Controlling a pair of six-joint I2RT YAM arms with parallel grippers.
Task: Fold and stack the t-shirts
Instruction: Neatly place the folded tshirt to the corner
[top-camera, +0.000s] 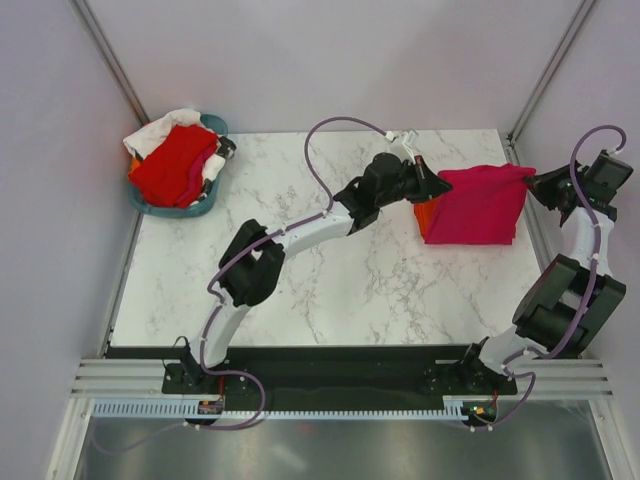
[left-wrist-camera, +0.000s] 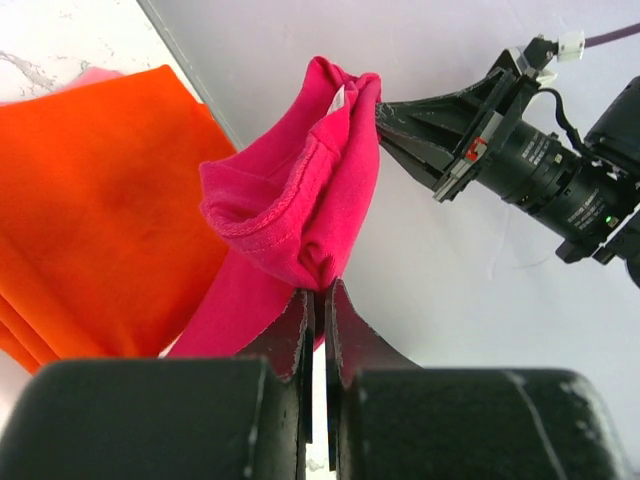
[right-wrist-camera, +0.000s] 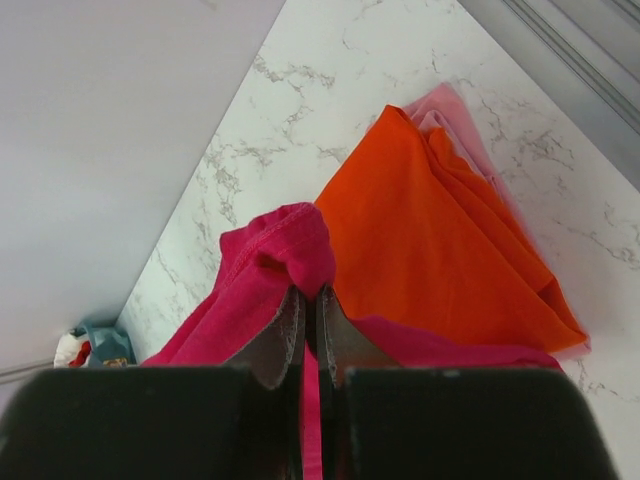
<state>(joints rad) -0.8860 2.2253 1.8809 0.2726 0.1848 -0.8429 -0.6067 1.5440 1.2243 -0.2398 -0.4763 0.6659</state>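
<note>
The magenta t-shirt (top-camera: 482, 205) hangs stretched between both pincers above the far right corner of the counter (top-camera: 340, 290). The left pincer (left-wrist-camera: 318, 292) is clamped tight on one bunched edge and the right pincer (right-wrist-camera: 308, 296) on the opposite one. Beneath it, flat on the marble, lies the folded orange t-shirt (right-wrist-camera: 430, 235).

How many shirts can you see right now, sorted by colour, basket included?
Magenta-pink cotton t-shirt, lifted: 1
Bright orange folded cotton t-shirt: 1
Pale pink cloth under the orange one: 1
Red cotton t-shirt in the teal plastic basket: 1
White cloth in that basket: 1
Dark pink cloth in that basket: 1
Black-and-white cloth in that basket: 1
Total: at least 7 visible; the basket may hide more.
</note>
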